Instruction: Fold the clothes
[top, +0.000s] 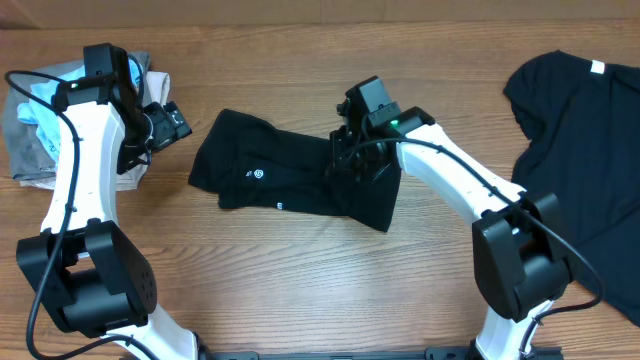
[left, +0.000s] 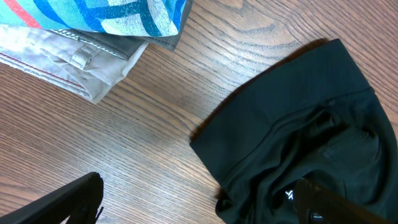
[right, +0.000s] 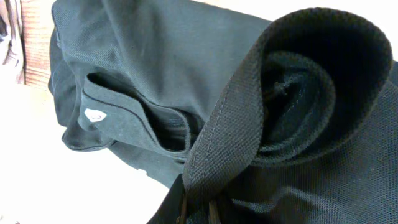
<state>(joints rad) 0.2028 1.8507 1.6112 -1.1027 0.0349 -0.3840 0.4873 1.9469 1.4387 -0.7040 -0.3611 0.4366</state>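
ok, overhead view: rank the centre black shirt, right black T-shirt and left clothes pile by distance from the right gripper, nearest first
1. Centre black shirt, pinched in the right gripper itself.
2. Right black T-shirt, spread at the right edge.
3. Clothes pile, far left.

I could read no words or numbers anywhere. The folded black shirt (top: 275, 160) bore a small round white logo (top: 255, 174), too small to make out. The spread black shirt (top: 580, 120) carried a white tag (top: 598, 68), with no legible print.
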